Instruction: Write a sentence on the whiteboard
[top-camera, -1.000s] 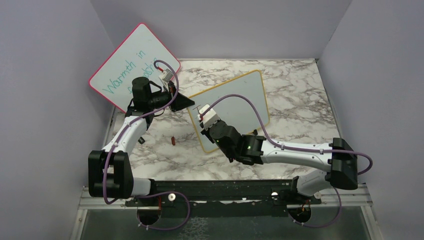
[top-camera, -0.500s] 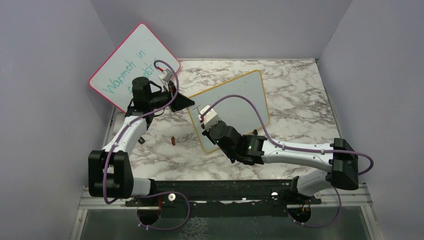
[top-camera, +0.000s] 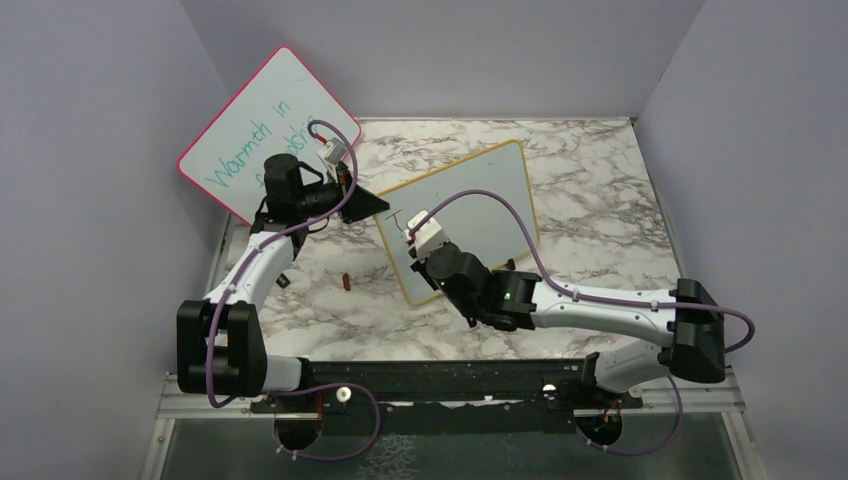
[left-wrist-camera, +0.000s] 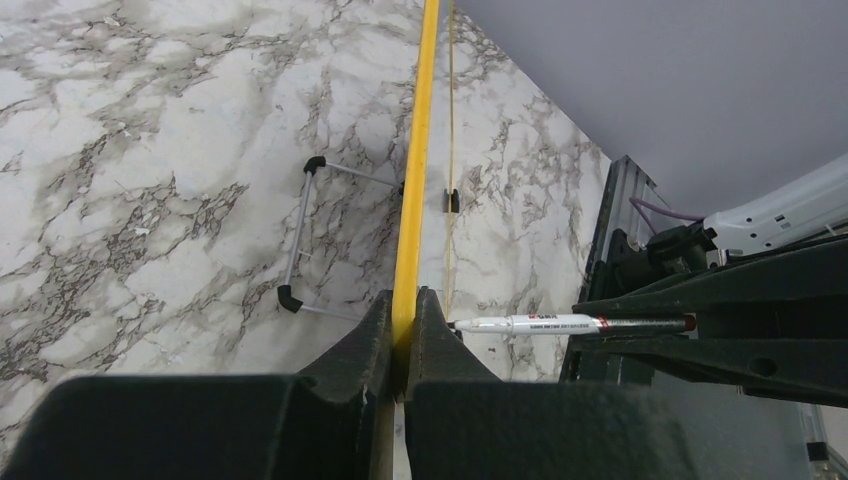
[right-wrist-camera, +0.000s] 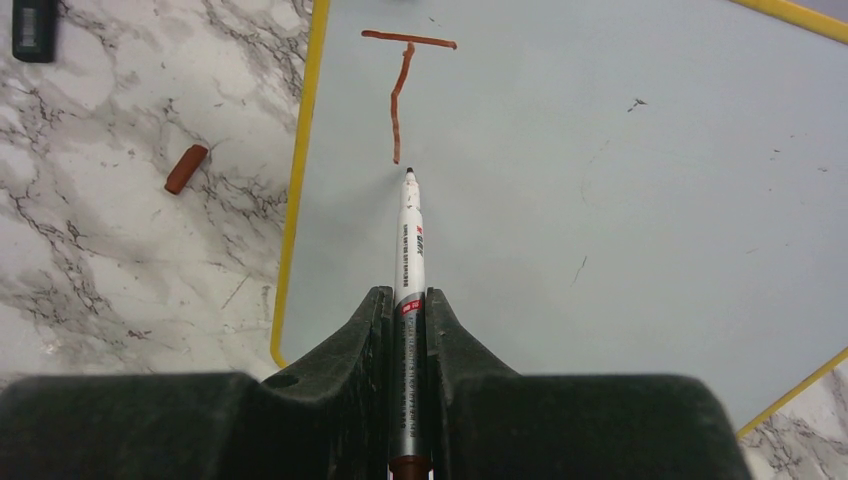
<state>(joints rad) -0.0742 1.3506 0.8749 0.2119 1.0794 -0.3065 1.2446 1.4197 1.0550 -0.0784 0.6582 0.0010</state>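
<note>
— While the whiteboard (top-camera: 478, 195) leans back on its wire stand in the middle of the table (top-camera: 600, 210), is anything gripping it?

— Yes. The left gripper (left-wrist-camera: 404, 300) is pinched narrow on the yellow frame at the left edge, one finger on each face.

— And the right one?

— The right gripper (right-wrist-camera: 407, 297) is clamped on a marker (right-wrist-camera: 411, 235) that points straight out from the wrist at the writing face. The tip sits just below a drawn stroke. Whether it touches the surface, I cannot tell.

— How much of the sentence (right-wrist-camera: 402, 90) is there?

— One letter: a red-brown T, near the corner that the left gripper holds.

— Anything else around?

— A red-brown cap (top-camera: 345, 281) lies on the marble left of the frame, apart from it. A pink board (top-camera: 265, 110) with teal writing leans in the far left corner, behind the left arm.
</note>
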